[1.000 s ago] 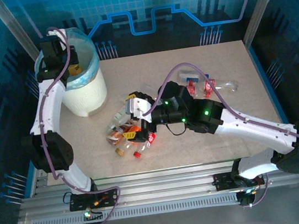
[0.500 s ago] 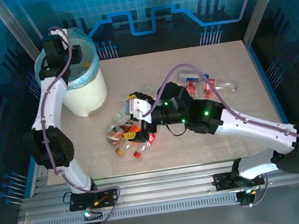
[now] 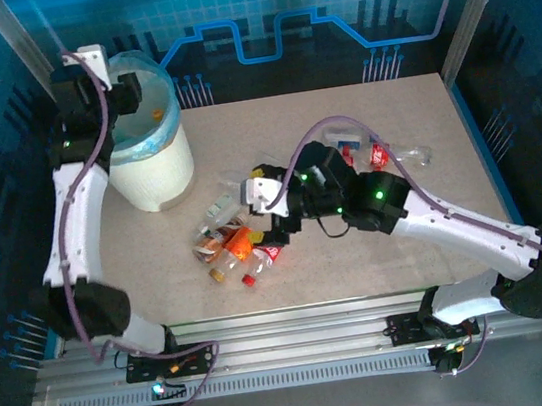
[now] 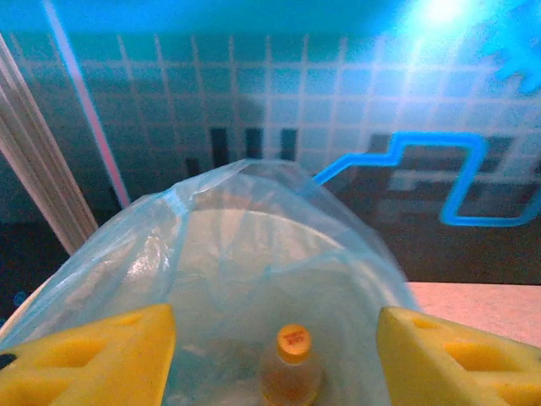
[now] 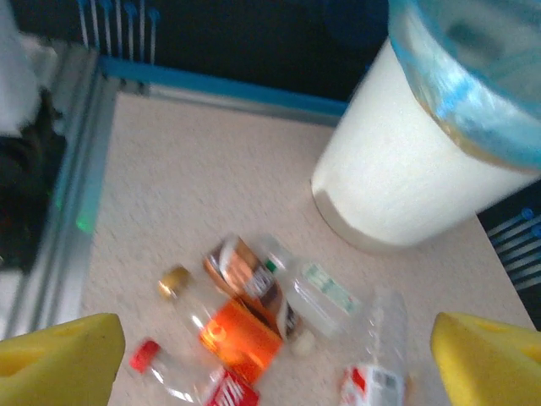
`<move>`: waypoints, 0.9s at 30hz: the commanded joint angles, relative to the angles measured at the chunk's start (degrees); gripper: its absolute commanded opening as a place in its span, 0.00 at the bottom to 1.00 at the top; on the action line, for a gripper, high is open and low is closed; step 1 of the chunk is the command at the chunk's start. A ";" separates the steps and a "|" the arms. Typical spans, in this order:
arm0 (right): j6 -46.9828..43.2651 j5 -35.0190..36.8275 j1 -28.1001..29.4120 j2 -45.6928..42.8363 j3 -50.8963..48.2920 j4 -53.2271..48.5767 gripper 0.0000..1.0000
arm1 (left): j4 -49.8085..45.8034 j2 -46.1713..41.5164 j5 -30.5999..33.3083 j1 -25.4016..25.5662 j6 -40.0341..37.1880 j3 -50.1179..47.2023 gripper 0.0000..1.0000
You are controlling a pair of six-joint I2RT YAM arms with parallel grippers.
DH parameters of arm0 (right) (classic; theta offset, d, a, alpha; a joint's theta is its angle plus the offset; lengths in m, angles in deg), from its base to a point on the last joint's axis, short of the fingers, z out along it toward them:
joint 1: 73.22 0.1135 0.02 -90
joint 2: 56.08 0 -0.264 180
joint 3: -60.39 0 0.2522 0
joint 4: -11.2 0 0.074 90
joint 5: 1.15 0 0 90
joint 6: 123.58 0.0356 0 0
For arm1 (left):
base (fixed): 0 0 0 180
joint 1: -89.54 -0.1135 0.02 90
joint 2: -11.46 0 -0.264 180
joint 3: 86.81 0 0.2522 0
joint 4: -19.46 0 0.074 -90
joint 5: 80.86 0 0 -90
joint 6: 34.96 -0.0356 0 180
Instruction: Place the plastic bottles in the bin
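Observation:
The bin (image 3: 157,170), a white bucket with a light-blue liner, stands at the table's back left. My left gripper (image 3: 130,93) hangs open over its mouth. In the left wrist view a bottle with an orange cap (image 4: 292,359) lies inside the liner (image 4: 254,182), below and apart from the yellow fingers (image 4: 110,359). Several plastic bottles (image 3: 231,244) lie piled mid-table. My right gripper (image 3: 257,205) is open above them with nothing between its pads. The right wrist view shows an orange-label bottle (image 5: 241,334), a brown-label one (image 5: 249,275) and a clear one (image 5: 317,292).
More bottles with red labels (image 3: 376,156) lie at the back right of the table, behind the right arm. The bin's white wall (image 5: 397,186) rises just beyond the pile. The metal frame rail runs along the table's near edge (image 3: 298,325).
My left gripper went from shut to open over the bin, and the bottle now lies inside it. The left arm rose a little. The right gripper shifted slightly to the right over the pile.

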 commanded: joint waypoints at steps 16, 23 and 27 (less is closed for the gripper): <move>-41.25 -9.31 -11.86 13.14 -13.42 -1.21 0.99 | 2.29 -39.01 -34.05 18.89 -10.82 -43.73 0.84; -42.66 -4.86 -10.52 24.26 -9.97 2.39 0.95 | 1.09 -52.29 -34.73 19.76 -11.90 -57.00 0.88; -44.12 -2.07 -10.38 30.29 -6.05 -0.61 0.94 | 1.14 -56.91 -31.12 19.77 -9.14 -61.69 0.88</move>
